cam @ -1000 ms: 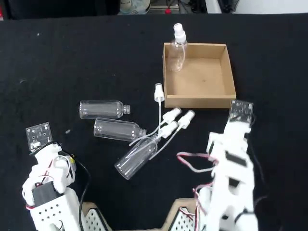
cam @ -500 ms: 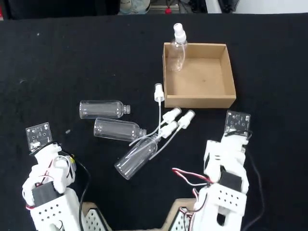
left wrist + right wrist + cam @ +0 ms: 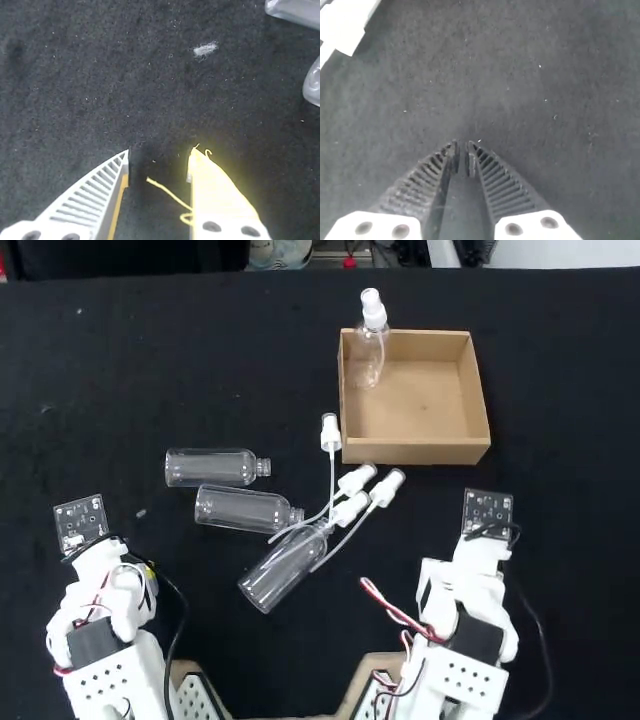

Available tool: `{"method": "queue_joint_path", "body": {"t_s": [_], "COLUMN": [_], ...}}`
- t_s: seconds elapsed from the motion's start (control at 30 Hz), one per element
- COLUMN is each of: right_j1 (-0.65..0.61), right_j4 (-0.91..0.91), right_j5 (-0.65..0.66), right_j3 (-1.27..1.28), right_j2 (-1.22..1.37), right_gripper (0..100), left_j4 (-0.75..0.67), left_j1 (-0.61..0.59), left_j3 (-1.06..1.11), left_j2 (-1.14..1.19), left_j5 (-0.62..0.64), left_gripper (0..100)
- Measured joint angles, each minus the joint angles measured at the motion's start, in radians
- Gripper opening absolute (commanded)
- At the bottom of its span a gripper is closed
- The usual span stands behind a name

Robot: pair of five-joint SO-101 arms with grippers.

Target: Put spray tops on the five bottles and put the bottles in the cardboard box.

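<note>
One clear bottle with a white spray top stands at the far left corner of the cardboard box. Three clear bottles without tops lie on the black cloth: one, a second, and a third lying slantwise. Several loose spray tops with thin tubes lie between them and the box. The left arm is folded at the near left; my left gripper is open over bare cloth, with bottle edges beyond it. The right arm is folded at the near right, and my right gripper is shut and empty.
Black cloth covers the table. A white lint speck lies ahead of the left gripper. A white part shows at the corner of the right wrist view. Bare cloth lies to the left of the bottles and to the right of the box.
The right arm has drawn back from near the box's front corner toward the table's near edge and folded down. The left arm and the bottles have not moved.
</note>
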Motion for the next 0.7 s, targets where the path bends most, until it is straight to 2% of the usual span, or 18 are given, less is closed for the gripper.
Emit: {"method": "queue_joint_path", "body": {"t_s": [0.7], "right_j1": [0.000], "right_j4": [0.040], "right_j5": [0.000], "right_j3": [-0.002], "right_j2": [-0.009], "right_gripper": [1.1], "left_j4": [0.000], "left_j1": [0.000], "left_j3": [0.000], "left_j2": [0.000], "left_j5": [0.000], "left_gripper": [19]}}
